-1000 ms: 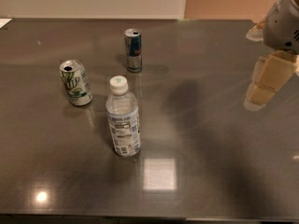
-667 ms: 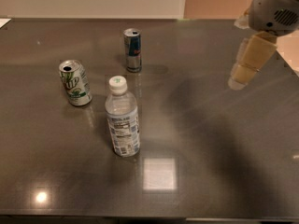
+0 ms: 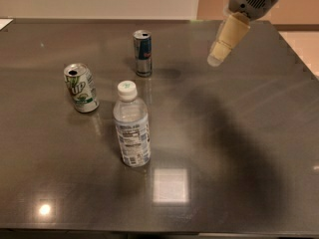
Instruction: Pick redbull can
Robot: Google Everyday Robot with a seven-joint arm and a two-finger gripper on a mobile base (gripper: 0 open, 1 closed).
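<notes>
The redbull can (image 3: 143, 53) is slim, blue and silver with a small red mark, and stands upright on the dark table toward the back, left of centre. My gripper (image 3: 219, 53) hangs in the air at the upper right, its cream fingers pointing down and left. It is well to the right of the can and above table level, holding nothing that I can see.
A white-and-green can (image 3: 80, 87) stands upright at the left. A clear plastic bottle with a white cap (image 3: 131, 125) stands in front of the redbull can. The table's right edge (image 3: 299, 59) runs diagonally near the gripper.
My gripper has moved left and up, from the right edge of the view toward the back centre-right, closer to the redbull can. The objects on the table have not moved.
</notes>
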